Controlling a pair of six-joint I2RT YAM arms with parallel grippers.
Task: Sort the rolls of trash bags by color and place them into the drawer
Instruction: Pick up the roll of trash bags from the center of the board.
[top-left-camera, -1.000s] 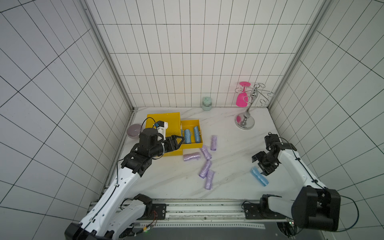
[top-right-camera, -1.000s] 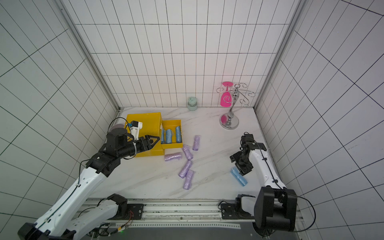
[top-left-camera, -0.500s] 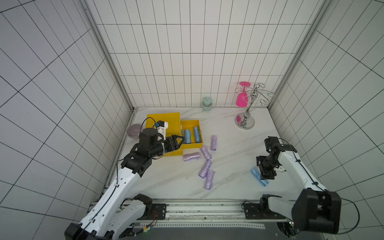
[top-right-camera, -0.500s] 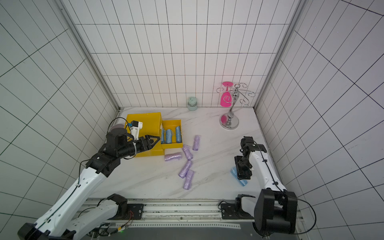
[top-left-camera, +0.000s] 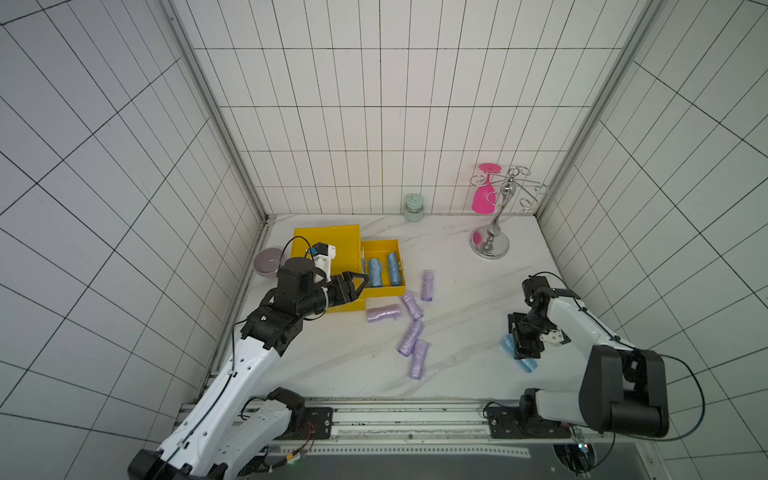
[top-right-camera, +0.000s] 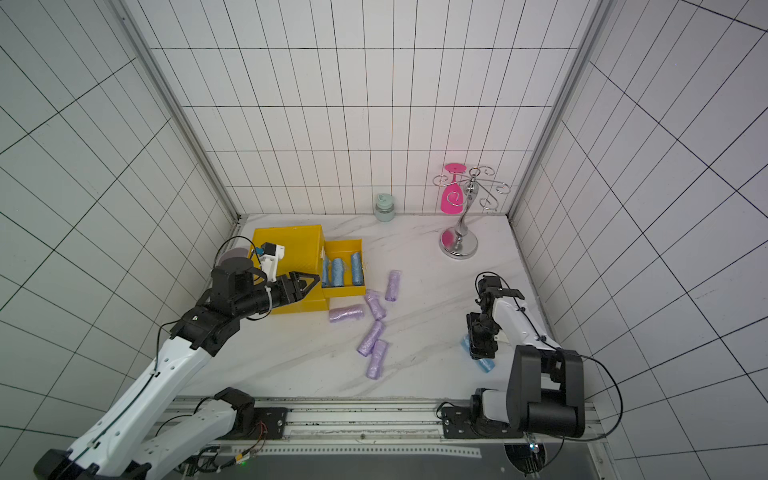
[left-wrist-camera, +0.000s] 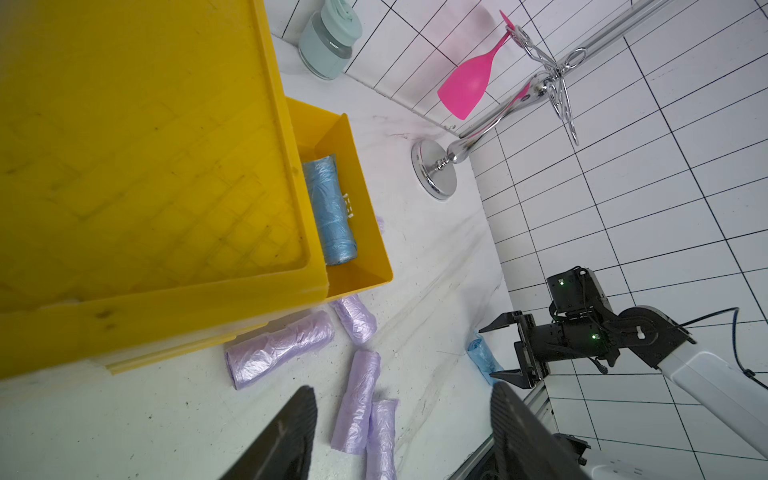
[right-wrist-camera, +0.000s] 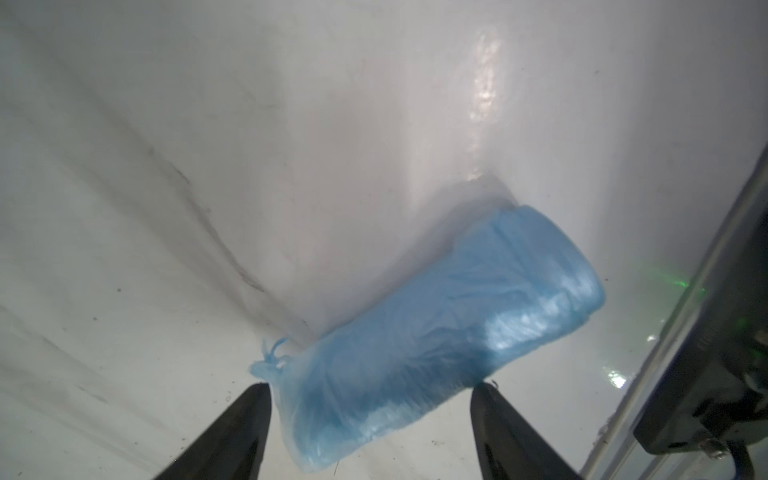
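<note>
The white marble table (top-left-camera: 457, 266) carries everything. At its far left corner stands the yellow cabinet (top-left-camera: 349, 245), with its drawer (top-left-camera: 384, 292) pulled out toward the middle of the table.

My left gripper (top-left-camera: 362, 288) hovers over the cabinet's front edge, just beside the drawer, jaws parted and holding nothing. My right gripper (right-wrist-camera: 370, 390) points down at the table near the right wall. Its 2 fingers (right-wrist-camera: 232, 432) are spread wide, 1 on each side of a light blue roll (right-wrist-camera: 449, 316) that lies flat on the marble. I cannot tell whether they touch it.

3 more blue rolls (top-right-camera: 337, 272) lie side by side in the drawer. 5 lilac rolls (top-left-camera: 409, 338) lie loose on the table just in front of the drawer, the 2 nearest me touching.
</note>
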